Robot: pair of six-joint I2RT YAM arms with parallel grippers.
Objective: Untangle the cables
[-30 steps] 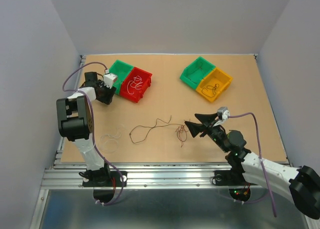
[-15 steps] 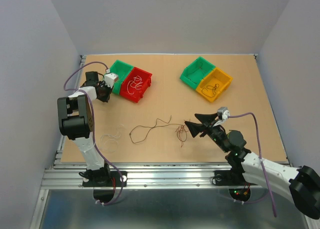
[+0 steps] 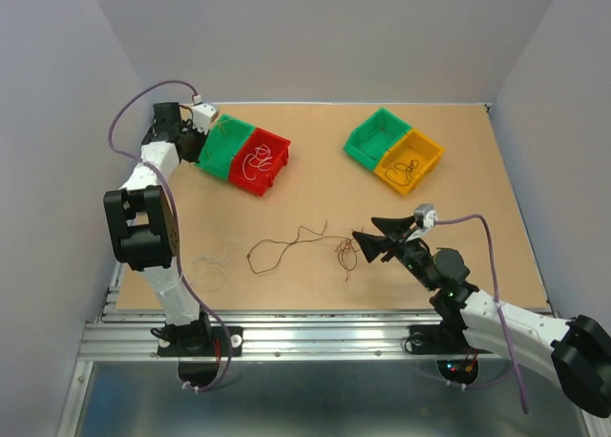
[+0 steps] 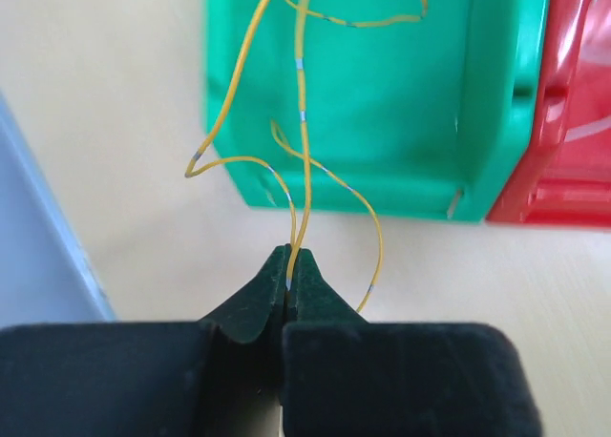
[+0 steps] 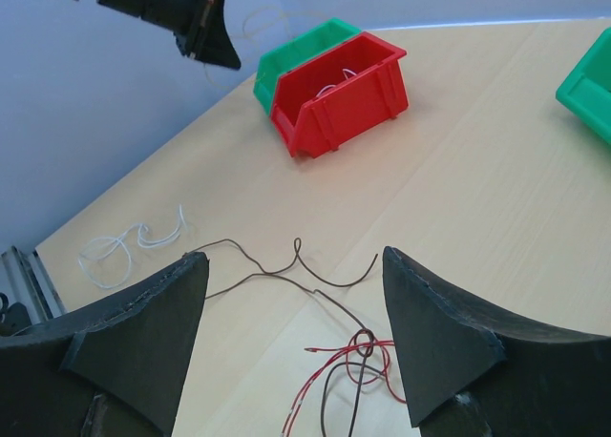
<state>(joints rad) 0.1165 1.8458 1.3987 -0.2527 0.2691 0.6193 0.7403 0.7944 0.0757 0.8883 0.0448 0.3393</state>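
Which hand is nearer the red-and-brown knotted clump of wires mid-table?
Right. The right hand hovers open right beside the clump. The left hand is far off at the back left by the green bin, shut on a yellow wire.

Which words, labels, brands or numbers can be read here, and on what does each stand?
None can be read.
The left green bin, right green bin, red bin, yellow bin and table are plain.
The yellow cable shows only small bluish bands, no letters.
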